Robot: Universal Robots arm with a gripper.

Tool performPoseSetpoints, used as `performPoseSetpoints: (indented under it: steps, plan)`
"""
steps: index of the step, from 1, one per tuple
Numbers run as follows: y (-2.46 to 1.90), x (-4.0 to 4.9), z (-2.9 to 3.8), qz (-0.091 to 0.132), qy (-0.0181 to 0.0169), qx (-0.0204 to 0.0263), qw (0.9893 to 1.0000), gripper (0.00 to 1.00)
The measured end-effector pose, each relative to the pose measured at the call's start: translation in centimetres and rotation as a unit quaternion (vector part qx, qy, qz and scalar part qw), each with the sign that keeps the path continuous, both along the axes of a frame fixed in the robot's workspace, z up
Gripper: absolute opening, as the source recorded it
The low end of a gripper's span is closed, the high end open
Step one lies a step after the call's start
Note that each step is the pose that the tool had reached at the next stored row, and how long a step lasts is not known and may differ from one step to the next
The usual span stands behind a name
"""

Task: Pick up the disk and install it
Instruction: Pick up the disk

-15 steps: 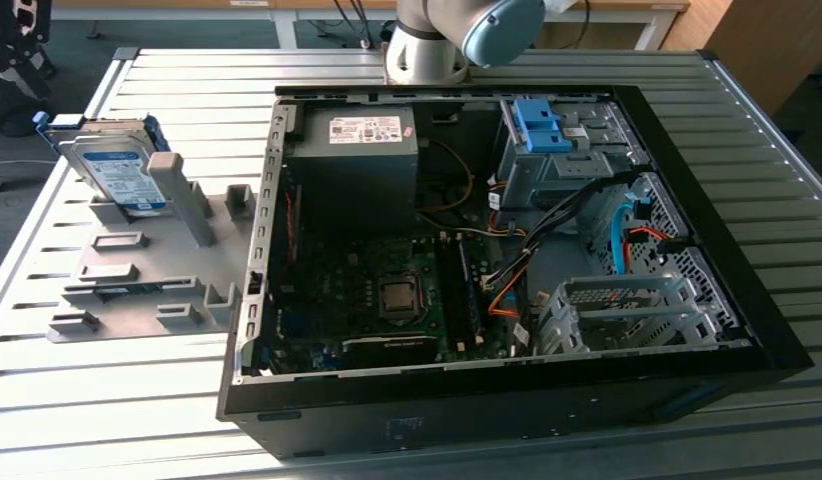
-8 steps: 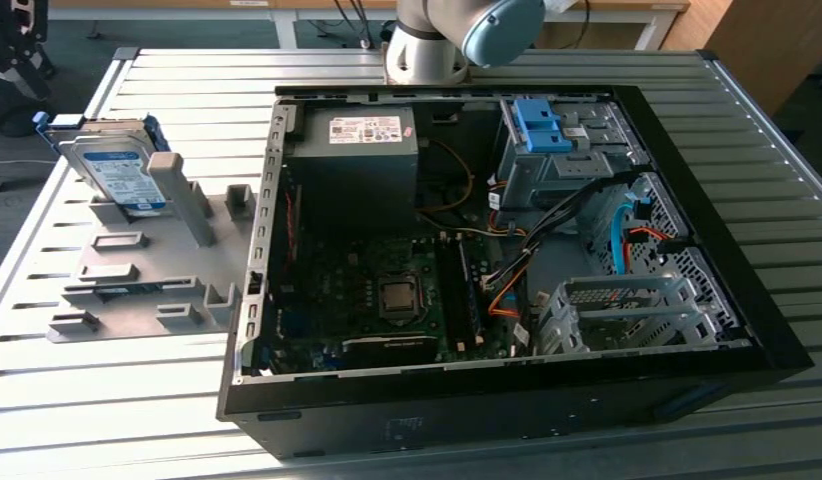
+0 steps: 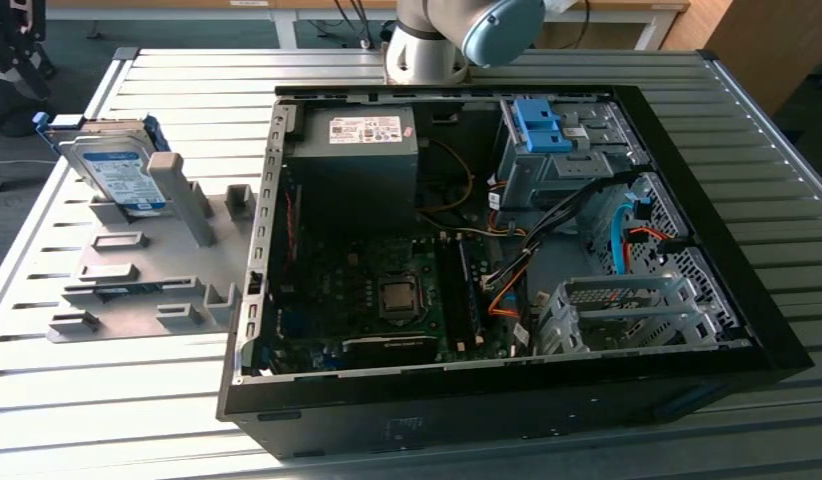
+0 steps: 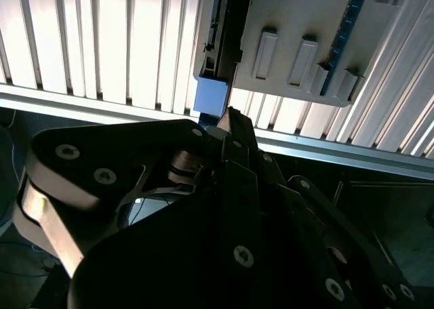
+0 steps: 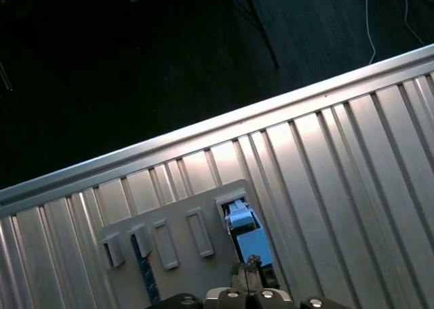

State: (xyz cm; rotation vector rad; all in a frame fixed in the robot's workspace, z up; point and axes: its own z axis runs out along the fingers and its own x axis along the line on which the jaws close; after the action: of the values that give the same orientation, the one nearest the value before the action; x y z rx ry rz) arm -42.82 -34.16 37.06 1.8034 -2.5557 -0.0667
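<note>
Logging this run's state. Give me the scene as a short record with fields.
disk: standing on edge in the holder, outside the case
holder: grey fixture on the slatted metal table, at the exterior view's left
computer case: open, lying flat, internals exposed
drive bay: grey metal with a blue bracket on top, no disk in it
gripper: over the holder, close to the disk's blue carrier end; contact cannot be told
task status: disk not yet installed

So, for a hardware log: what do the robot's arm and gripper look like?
The arm shows a silver-grey cylindrical joint with a pale blue round cap. The gripper is matte black, built of flat linked bars studded with round screw heads.
</note>
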Motion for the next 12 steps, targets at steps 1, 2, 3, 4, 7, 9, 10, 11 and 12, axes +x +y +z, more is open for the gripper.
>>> performPoseSetpoints:
  steps: [1, 2, 3, 4, 7, 9, 10, 11, 12]
  plan:
    - [0.00, 0.00, 0.00, 0.004, 0.0000, 0.0000, 1.0000, 0.11]
    - [0.00, 0.00, 0.00, 0.008, 0.0000, 0.0000, 1.0000, 0.11]
    - [0.00, 0.00, -0.01, 0.013, 0.0000, 0.0000, 0.9999, 0.11]
    - [0.00, 0.00, -0.01, 0.017, 0.0000, 0.0000, 0.9999, 0.11]
    - [0.00, 0.00, -0.01, 0.030, 0.0000, 0.0000, 0.9995, 0.11]
    - [0.00, 0.00, -0.02, 0.039, 0.0000, 0.0000, 0.9992, 0.11]
    - [0.00, 0.00, -0.02, 0.043, 0.0000, 0.0000, 0.9991, 0.11]
    - [0.00, 0.00, -0.02, 0.047, 0.0000, 0.0000, 0.9989, 0.11]
    - [0.00, 0.00, -0.02, 0.051, 0.0000, 0.0000, 0.9987, 0.11]
